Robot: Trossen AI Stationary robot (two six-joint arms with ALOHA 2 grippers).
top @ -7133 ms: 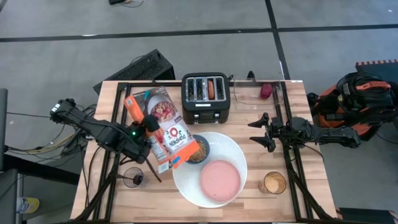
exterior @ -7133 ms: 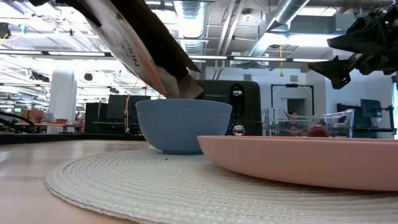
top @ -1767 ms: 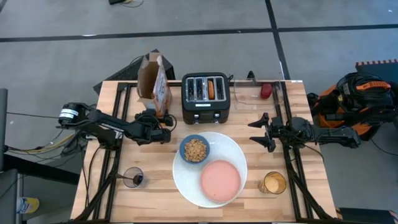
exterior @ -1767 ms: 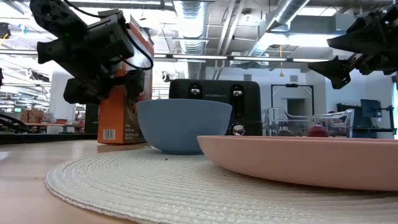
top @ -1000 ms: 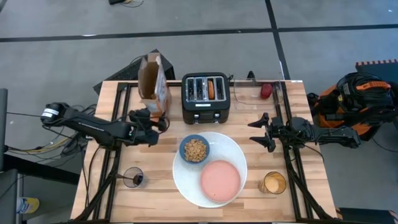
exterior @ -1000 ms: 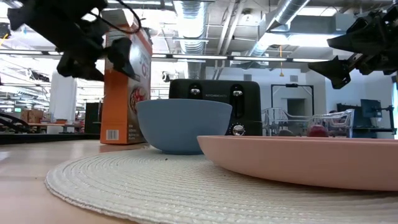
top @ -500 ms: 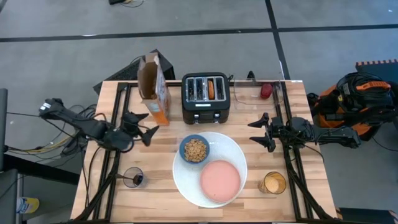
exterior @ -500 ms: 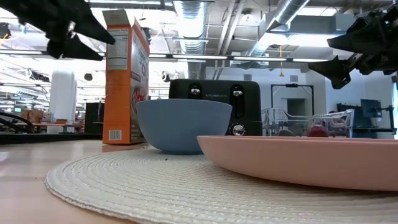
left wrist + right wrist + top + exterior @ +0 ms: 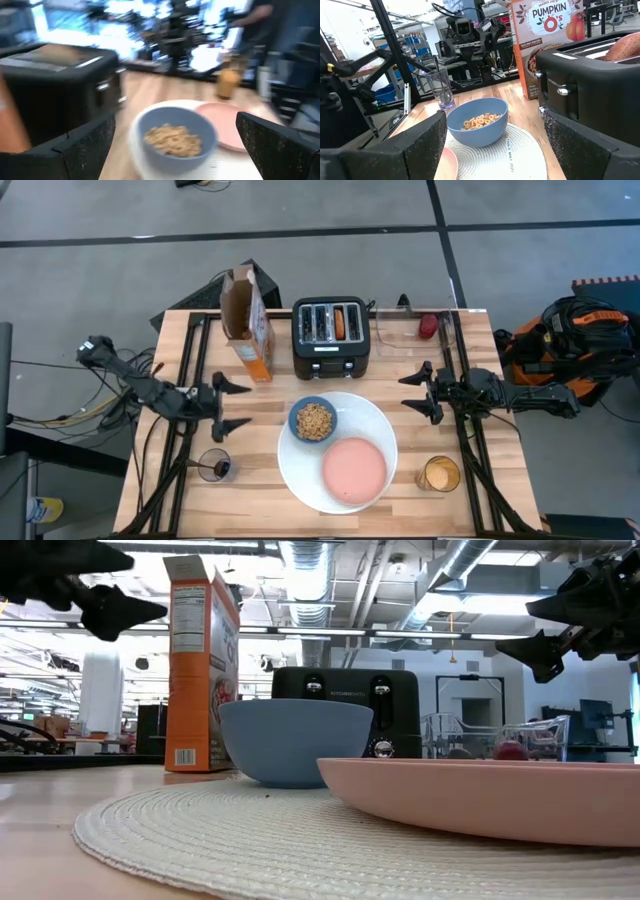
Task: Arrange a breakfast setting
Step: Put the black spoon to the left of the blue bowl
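Observation:
The orange cereal box (image 9: 248, 325) stands upright on its base at the table's far left, beside the black toaster (image 9: 332, 338), which has round bread (image 9: 341, 322) in a slot. The blue bowl (image 9: 313, 420), filled with cereal, and the pink saucer (image 9: 354, 469) sit on the big white table mat. The clear tumbler (image 9: 214, 465), with the spoon (image 9: 436, 65) in it, stands near left. My left gripper (image 9: 233, 405) is open and empty, left of the bowl. My right gripper (image 9: 417, 392) is open and empty, right of the mat.
An amber glass (image 9: 438, 474) stands near right of the mat. A clear container (image 9: 415, 330) with a red item lies at the far right. In the low view the mat's top looks woven (image 9: 200, 840). Bare wood lies between box and tumbler.
My left gripper has drawn back from the cereal box toward the table's near-left and now points right at the bowl, clear of the box. The box stays upright where it was.

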